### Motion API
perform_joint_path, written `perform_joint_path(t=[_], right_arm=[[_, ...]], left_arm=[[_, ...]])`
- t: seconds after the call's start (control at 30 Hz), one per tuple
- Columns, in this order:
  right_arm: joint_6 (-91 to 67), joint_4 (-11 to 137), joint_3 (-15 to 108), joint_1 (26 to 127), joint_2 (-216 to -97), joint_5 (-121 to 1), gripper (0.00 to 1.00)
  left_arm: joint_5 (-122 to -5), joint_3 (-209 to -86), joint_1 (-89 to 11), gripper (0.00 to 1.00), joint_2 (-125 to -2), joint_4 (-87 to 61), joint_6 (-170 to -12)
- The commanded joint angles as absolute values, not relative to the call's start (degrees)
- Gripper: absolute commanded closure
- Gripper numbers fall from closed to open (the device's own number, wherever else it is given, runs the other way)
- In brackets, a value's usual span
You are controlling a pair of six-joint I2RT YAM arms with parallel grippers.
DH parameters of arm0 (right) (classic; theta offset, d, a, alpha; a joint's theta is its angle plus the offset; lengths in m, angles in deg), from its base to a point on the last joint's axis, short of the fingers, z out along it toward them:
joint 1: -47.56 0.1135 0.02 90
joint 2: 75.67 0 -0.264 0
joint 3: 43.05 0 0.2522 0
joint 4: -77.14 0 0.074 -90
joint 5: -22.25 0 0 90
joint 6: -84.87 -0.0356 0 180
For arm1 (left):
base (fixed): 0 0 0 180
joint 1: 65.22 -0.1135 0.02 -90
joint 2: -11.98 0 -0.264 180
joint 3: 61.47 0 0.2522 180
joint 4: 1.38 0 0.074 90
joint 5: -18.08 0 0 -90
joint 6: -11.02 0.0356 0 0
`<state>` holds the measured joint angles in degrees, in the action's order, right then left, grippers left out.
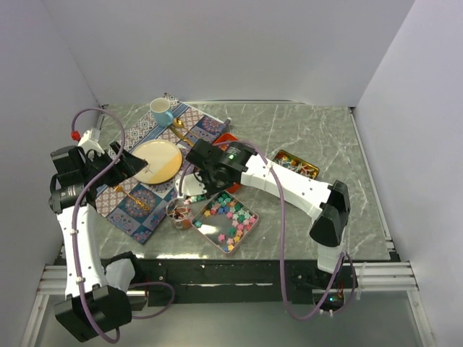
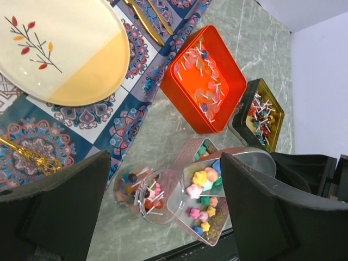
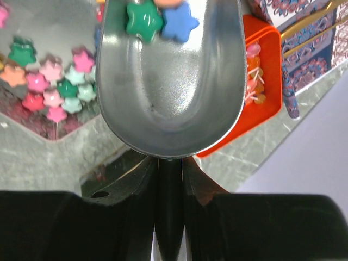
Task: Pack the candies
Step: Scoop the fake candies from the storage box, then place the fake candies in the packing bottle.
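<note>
Several star candies (image 3: 143,19) are lying at the lip of the scoop (image 3: 169,92), which the right claw (image 3: 170,179) is clamping by its handle, so it is worth tilting slowly over the clear cup (image 2: 136,191) while the left claw (image 2: 165,179) is hanging wide open and empty.

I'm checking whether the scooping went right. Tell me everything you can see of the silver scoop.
The scoop is shiny bare metal with a deep, rounded, trough-shaped bowl. Its narrow handle is clamped in the right hand. It is held over the shallow tin, beside the orange one. A few star candies, green and blue among them, lie at its front end; the rest of the bowl is bare.
</note>
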<state>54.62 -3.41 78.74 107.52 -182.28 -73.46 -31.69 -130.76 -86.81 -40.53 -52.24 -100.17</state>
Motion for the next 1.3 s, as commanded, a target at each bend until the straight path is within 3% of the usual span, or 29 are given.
perform_joint_path(t=[0.0, 0.2, 0.93, 1.1, 1.27], right_arm=[[55.43, -6.93, 81.20, 109.34, -182.90, -79.61, 1.00], [57.80, -5.62, 77.77, 111.10, -181.40, -84.71, 1.00], [53.59, -11.15, 88.13, 112.60, -185.79, -88.31, 1.00], [49.55, -9.67, 80.69, 110.05, -181.68, -86.91, 1.00], [33.75, -6.15, 73.82, 101.73, -176.05, -77.61, 1.00]], left_arm=[[-30.78, -130.08, -87.45, 0.12, -37.60, -48.98, -101.04], [-30.08, -128.58, -89.30, 0.11, -35.13, -47.83, -102.01], [-29.03, -128.76, -91.15, 0.11, -35.48, -46.87, -102.71], [-28.06, -130.16, -91.15, 0.12, -36.80, -47.22, -103.24], [-26.57, -128.77, -91.06, 0.12, -38.38, -43.98, -105.17]])
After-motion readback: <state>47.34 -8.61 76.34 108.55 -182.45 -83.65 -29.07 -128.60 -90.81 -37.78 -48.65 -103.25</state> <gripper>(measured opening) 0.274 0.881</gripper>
